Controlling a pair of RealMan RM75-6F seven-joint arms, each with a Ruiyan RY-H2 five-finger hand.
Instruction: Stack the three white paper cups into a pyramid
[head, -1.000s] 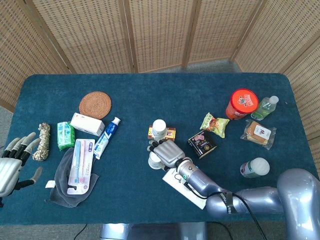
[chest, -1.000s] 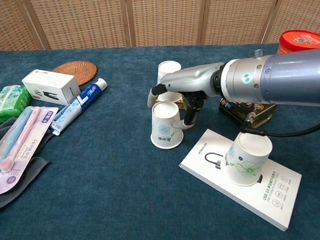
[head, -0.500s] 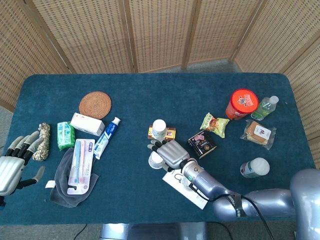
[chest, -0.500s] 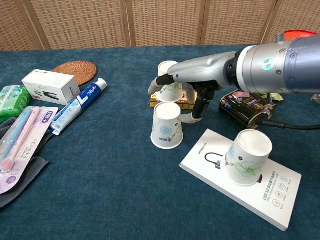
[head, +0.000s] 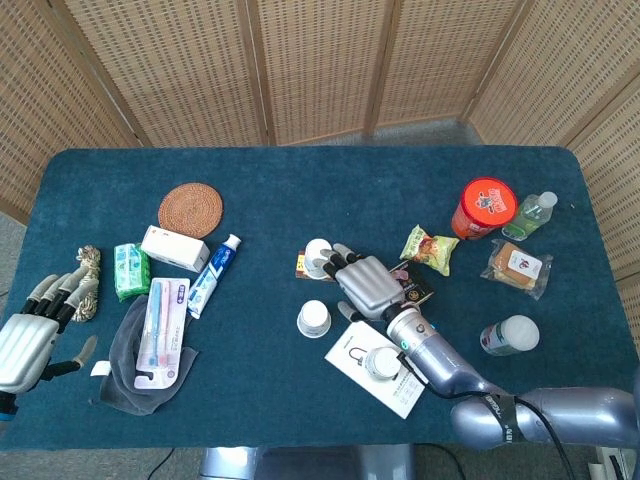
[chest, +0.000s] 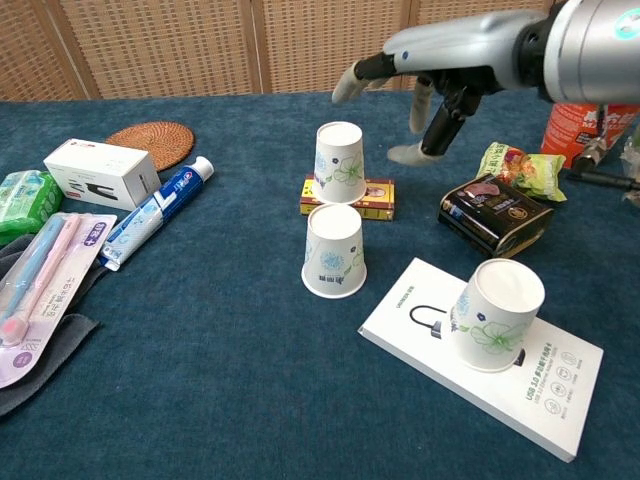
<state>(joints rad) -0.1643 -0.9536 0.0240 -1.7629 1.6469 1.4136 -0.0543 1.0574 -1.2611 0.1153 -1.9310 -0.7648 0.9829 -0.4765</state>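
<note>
Chest view showed the right hand (chest: 432, 75) raised clear of the table at about one o'clock from the middle cup (chest: 334, 251), fingers spread and empty. That cup stood upside down on the blue cloth, likely set there as one base of the pyramid. Just behind it at twelve o'clock, the far cup (chest: 340, 164) sat inverted on a small flat box (chest: 348, 196), and the third cup (chest: 495, 314) stood inverted on a white carton (chest: 478, 355) at four o'clock, well apart. No cup was stacked yet. A second earlier that hand had been low beside the middle cup; it had since lifted and drawn back. The left hand (head: 30, 335) rested open near the table's left edge.
</note>
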